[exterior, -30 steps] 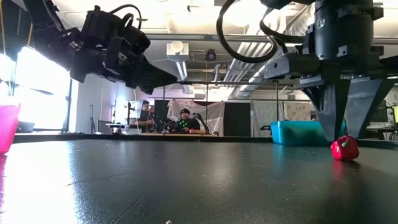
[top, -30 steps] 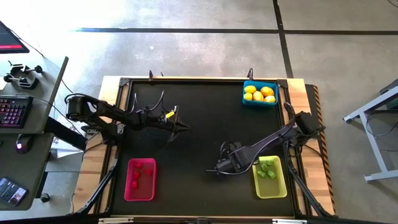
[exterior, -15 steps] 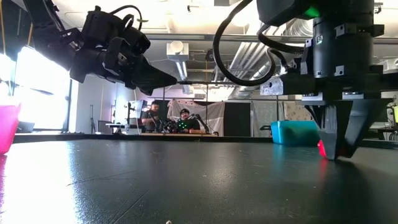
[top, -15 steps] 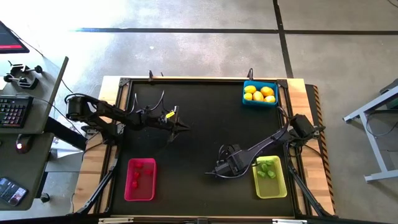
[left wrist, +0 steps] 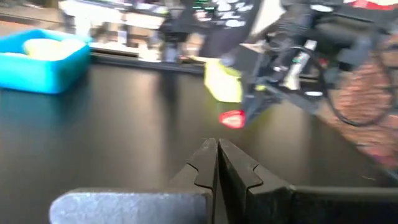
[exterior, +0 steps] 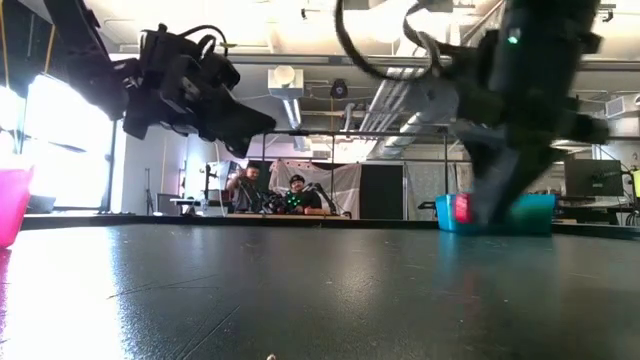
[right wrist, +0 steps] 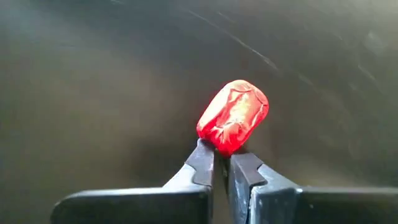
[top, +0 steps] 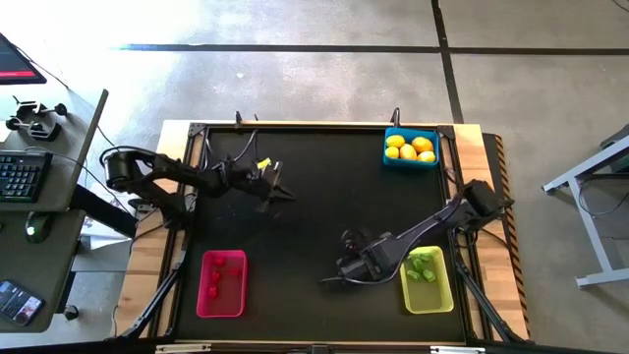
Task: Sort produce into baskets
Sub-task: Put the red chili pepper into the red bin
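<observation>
Right gripper pinching a red bell pepper at the very tips of its fingers, lifted clear of the black table; pepper showing in the low view as a red blur in front of the blue basket. Hanging over the mat between the pink basket and the yellow-green basket, nearer the yellow-green one. Arm reaching in from the right edge of the table.

Left gripper hovering above the left half of the table, fingers clenched tight together, gripping nothing. Pointing toward the table's middle, well apart from the right gripper.

Pink basket sitting at the near left of the table, holding a few red pieces. Yellow-green basket sitting at the near right, holding green pieces. Blue basket sitting at the far right corner, holding yellow lemons.

Two people sitting in the room beyond the table in the low view. Keyboard lying on a desk to the left of the table.
</observation>
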Robot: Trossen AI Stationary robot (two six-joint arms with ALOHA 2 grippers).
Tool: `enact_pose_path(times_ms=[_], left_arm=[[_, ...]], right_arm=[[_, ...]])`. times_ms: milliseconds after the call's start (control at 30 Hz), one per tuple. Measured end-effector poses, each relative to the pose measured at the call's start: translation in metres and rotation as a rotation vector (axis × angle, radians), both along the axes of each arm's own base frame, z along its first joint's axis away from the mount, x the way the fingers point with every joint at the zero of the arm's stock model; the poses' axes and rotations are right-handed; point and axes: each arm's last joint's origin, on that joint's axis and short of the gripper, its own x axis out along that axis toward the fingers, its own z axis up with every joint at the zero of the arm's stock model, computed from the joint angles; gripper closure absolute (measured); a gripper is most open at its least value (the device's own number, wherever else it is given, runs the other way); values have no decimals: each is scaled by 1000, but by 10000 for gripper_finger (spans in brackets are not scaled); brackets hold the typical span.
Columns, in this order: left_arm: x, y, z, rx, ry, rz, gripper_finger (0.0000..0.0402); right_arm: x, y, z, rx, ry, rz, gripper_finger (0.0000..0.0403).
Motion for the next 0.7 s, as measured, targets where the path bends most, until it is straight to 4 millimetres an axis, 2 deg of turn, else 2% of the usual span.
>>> enact_pose_path(times_ms=[100, 200, 300, 400, 533, 700], left_arm=[[-3, 2, 1, -39, -8, -129, 401], [-5, -2, 2, -67, -19, -279, 401], [-3, -13, 2, -77, -22, -388, 400], [0, -29, -1, -11, -26, -450, 389], [5, -47, -4, 98, -33, -437, 354], [8, -56, -5, 153, -16, -322, 303]], right_arm=[[13, -2, 5, -41, -86, 166, 400], [34, -4, 11, -82, -204, 393, 400], [56, -9, 21, -139, -341, 590, 401], [71, -19, 29, -204, -434, 713, 401], [79, -33, 32, -226, -450, 775, 402], [83, -40, 34, -267, -448, 827, 402]])
